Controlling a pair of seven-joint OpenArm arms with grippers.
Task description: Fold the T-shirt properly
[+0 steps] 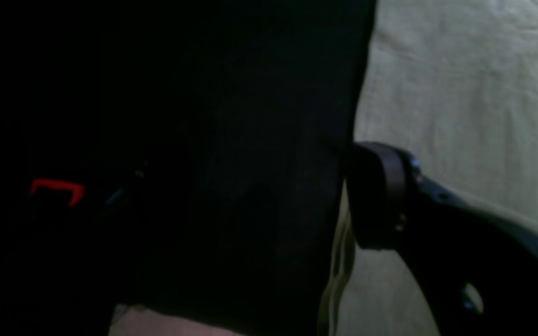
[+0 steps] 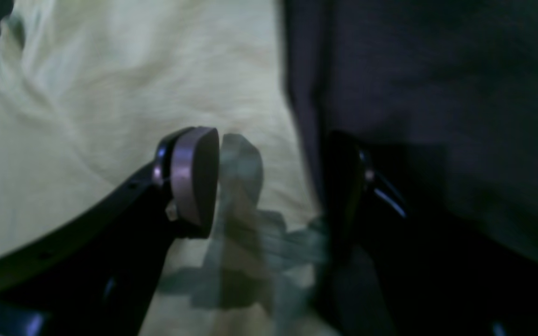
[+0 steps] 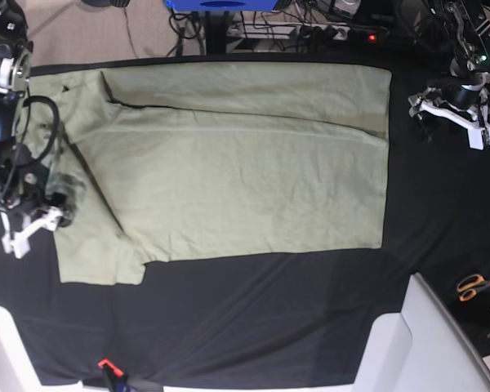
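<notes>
The pale green T-shirt (image 3: 245, 171) lies spread flat on the black cloth (image 3: 269, 310), its far strip folded over along the top. My right gripper (image 3: 55, 211) sits low at the shirt's left sleeve edge. In the right wrist view the right gripper (image 2: 273, 186) stands open, one pad (image 2: 194, 179) over the T-shirt (image 2: 87, 116) and the other finger over black cloth, the hem between them. My left gripper (image 3: 429, 114) hovers over black cloth just beyond the shirt's right hem. Only one of its fingers (image 1: 376, 196) shows, at the T-shirt (image 1: 460, 93) edge; nothing is held.
Orange-handled scissors (image 3: 474, 286) lie at the right edge. A white box-like surface (image 3: 425, 343) fills the near right corner. A small red-tipped tool (image 3: 106, 365) rests at the front edge. Cables and a blue stand (image 3: 220, 4) crowd the back.
</notes>
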